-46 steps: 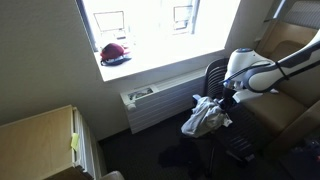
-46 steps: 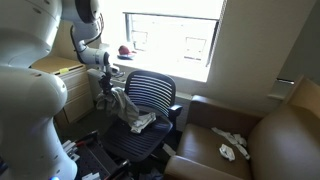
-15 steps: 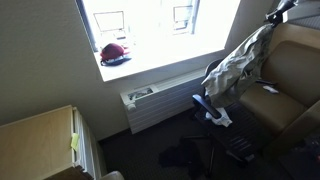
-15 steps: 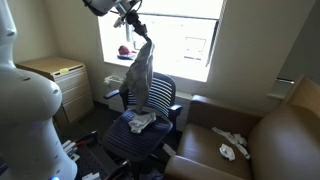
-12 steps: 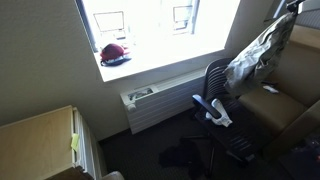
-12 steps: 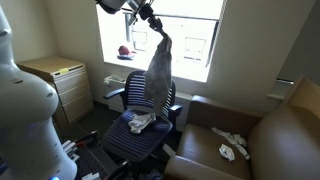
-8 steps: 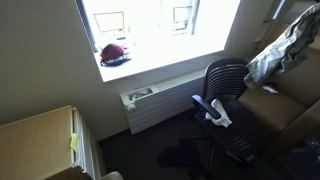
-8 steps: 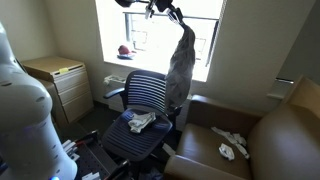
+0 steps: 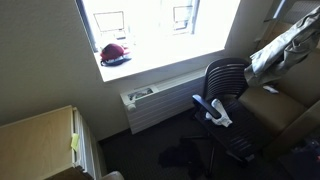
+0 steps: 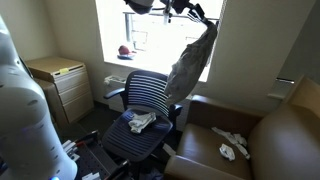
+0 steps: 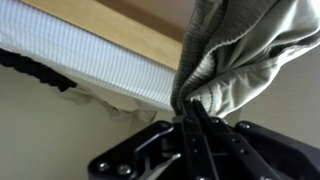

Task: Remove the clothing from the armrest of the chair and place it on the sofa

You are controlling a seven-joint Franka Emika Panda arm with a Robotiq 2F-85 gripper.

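My gripper (image 10: 202,14) is shut on a grey garment (image 10: 190,65) and holds it high in the air, between the black office chair (image 10: 148,100) and the brown sofa (image 10: 262,140). The garment hangs down and swings, also seen in an exterior view (image 9: 280,52) at the right edge. In the wrist view the jaws (image 11: 192,108) pinch the bunched grey cloth (image 11: 240,60). Another small light cloth (image 10: 140,122) lies on the chair seat, by the chair's armrest (image 9: 204,104). A white cloth (image 10: 231,147) lies on the sofa seat.
A bright window (image 10: 165,40) with a sill holding a red object (image 9: 114,53) is behind the chair. A radiator (image 9: 160,100) runs under the window. A wooden cabinet (image 10: 55,85) stands by the wall. The robot's white body (image 10: 20,120) fills the near side.
The gripper has carried the hanging grey garment up off the chair and sideways toward the sofa; the garment now swings out at an angle.
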